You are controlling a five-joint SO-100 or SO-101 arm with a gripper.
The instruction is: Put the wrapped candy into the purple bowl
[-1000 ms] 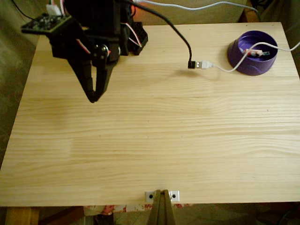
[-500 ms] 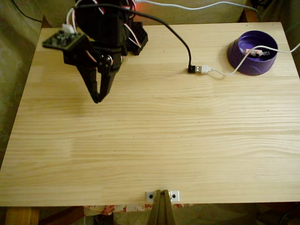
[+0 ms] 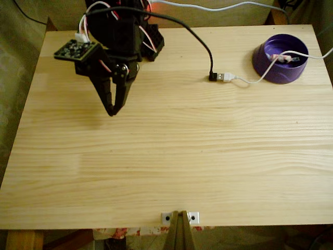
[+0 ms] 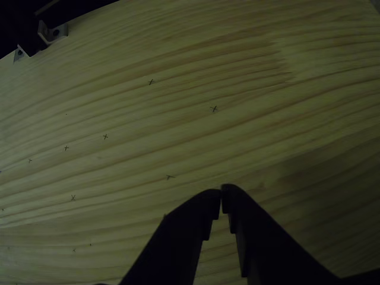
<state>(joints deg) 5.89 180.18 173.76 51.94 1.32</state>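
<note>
Fixed view: the gripper (image 3: 111, 112) is seen at the upper left of the table (image 3: 171, 156), pointing down, its two black fingers drawn together to a single tip with nothing between them. Whether the tip touches the wood cannot be judged from this angle. A small circuit board (image 3: 76, 50) is mounted at the left side of the arm. The purple bowl (image 3: 280, 65) stands at the table's far right corner, well apart from the gripper. The wrapped candy (image 3: 287, 58) lies inside the bowl, whitish with a reddish end; its markings are too small to read. A white cable (image 3: 263, 74) is draped over the bowl's rim and across the candy, and is joined on the tabletop to a black cable (image 3: 200, 44) at a plug (image 3: 222, 77). A metal bracket (image 3: 179, 217) is fixed at the near edge of the table.

Other view: the picture is dim. The gripper (image 4: 221, 200) is shown from behind, fingertips meeting with only a hairline seam between them and nothing clamped. Pale wood grain with small pencilled crosses (image 4: 214, 108) is seen beyond. A metal bracket (image 4: 50, 32) is noted at the upper left corner.
</note>
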